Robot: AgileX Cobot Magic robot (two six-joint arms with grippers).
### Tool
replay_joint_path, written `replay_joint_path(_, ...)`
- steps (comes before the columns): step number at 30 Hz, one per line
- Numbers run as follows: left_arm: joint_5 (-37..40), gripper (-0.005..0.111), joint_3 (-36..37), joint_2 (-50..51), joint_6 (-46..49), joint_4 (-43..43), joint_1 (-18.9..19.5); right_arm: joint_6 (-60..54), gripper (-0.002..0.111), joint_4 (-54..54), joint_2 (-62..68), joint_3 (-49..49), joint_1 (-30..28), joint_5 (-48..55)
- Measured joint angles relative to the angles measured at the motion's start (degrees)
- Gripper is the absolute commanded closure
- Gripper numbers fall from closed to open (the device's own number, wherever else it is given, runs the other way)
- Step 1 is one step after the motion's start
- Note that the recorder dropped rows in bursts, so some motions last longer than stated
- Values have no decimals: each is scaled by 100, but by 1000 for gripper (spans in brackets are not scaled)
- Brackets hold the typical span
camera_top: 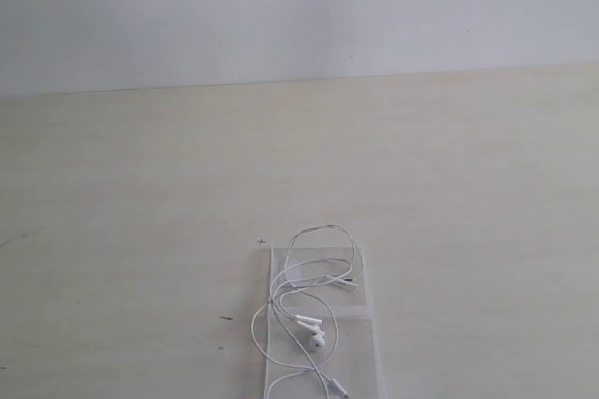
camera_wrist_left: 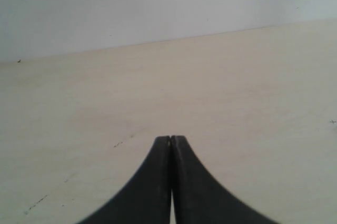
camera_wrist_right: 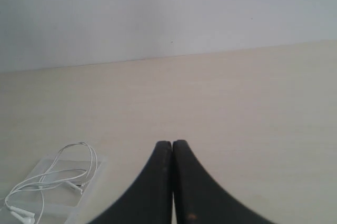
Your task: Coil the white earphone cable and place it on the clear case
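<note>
Nearest me in the exterior view lies the clear case point(camera_top: 363, 354), flat on the counter point(camera_top: 140, 230) and cut off by the picture's bottom edge. Its two joined rectangular halves run one behind the other, so its long axis points away from me toward the wall point(camera_top: 281, 15). I see the white earphone cable point(camera_top: 309, 322) on it in loose, thin loops. One loop spills past the far edge and another bulges over the left edge. The earbuds sit near the seam between the halves. Pale, matte, wood-grained counter lies open on both sides and beyond, up to the straight line where the wall begins.

From the left wrist view, my left hand point(camera_wrist_left: 171, 139) is closed, its smooth black curved fingertips pressed together with nothing between them, above bare counter.

From the right wrist view, my right hand point(camera_wrist_right: 172, 142) is likewise closed tight and empty. I see the clear case point(camera_wrist_right: 73, 161) with the cable point(camera_wrist_right: 68, 172) on it, off to one side and well apart from the fingertips.
</note>
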Motion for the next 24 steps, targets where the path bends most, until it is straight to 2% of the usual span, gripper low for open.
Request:
replay_joint_path(6, 0, 107, 0, 0, 0, 0, 0, 0, 108, 0, 0, 0, 0, 12)
replay_joint_path(13, 0, 107, 0, 0, 0, 0, 0, -1194, 108, -756, 0, 0, 0, 244)
replay_joint_path(24, 0, 107, 0, 0, 0, 0, 0, -1318, 108, -843, 0, 0, 0, 251)
